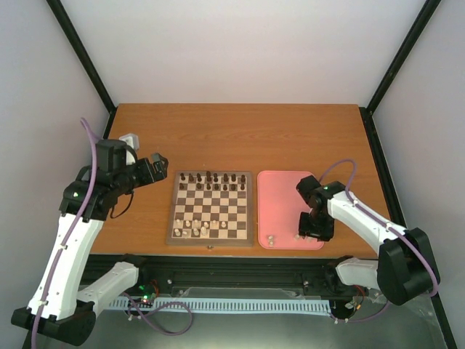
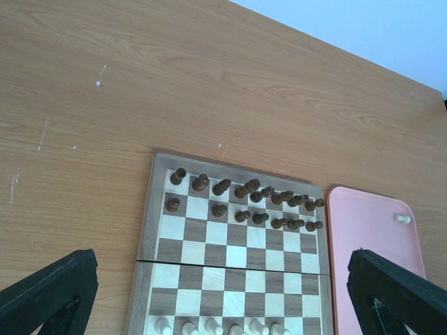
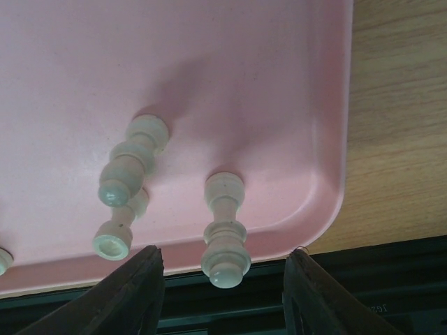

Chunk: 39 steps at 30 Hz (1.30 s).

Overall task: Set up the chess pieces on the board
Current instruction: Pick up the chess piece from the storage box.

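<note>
several cream chess pieces [image 1: 192, 227] stand on the near rows of the board [image 1: 215, 208], opposite the dark chessmen [image 1: 211, 178] on the far rows, and a few more wait at the near end of the pink tray [image 1: 285, 195] beside it. the right gripper [image 3: 222, 255] hangs over the tray's near right corner with its jaws apart. they straddle one upright cream chessman [image 3: 225, 227], with a gap showing on each side, so nothing is grasped yet. two neighbouring pieces [image 3: 131, 162] stand close together just to its left, near the left finger. the chessman looks light and rigid, a smooth turned shape with a narrow stem, a collar and a small round base, so it should need only a gentle squeeze. it would likely tip or pivot if pushed off-centre, and its rounded surface could slip out of flat pads. the best hold is probably across the stem just under the collar, centred between the pads. the left gripper [image 1: 156, 166] is spread wide and empty, held above the table [image 1: 232, 138] left of the board.
</note>
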Available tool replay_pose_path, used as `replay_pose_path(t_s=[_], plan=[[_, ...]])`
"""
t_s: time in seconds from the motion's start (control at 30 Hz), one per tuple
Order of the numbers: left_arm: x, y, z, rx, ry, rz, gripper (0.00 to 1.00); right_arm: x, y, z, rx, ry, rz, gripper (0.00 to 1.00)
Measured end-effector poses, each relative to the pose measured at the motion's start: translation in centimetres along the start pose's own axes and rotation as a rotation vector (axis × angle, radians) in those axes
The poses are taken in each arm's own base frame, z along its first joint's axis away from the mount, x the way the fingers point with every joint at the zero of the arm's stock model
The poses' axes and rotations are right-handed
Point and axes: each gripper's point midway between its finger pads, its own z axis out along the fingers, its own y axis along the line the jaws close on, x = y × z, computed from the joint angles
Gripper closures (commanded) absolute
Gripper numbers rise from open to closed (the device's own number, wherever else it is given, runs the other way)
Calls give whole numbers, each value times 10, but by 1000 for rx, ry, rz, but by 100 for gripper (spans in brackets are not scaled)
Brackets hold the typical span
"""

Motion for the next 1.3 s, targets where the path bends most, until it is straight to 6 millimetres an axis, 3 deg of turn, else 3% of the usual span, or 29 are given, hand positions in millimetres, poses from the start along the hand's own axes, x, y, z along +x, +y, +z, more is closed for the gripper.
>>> replay_pose_path(t_s=[0.3,0.73,0.8,0.93,1.2,1.3], plan=[[0,0,3,-3,5,-7,0,-2,-1,5,-11,-1,3,68],[-2,-1,4,-2,2,-14,0,-3,2,9,-29,6,-2,76],[-1,-1,4,-2,3,-14,0,-3,2,9,-29,6,1,79],[-2,0,4,-2,2,-14,0,-3,2,9,-29,5,11,96],[-2,-1,0,2,-8,-14,0,-4,-1,6,-22,-8,25,97],[-2,-1,-3,7,-16,-13,0,-6,-4,-9,-13,-38,26,97]])
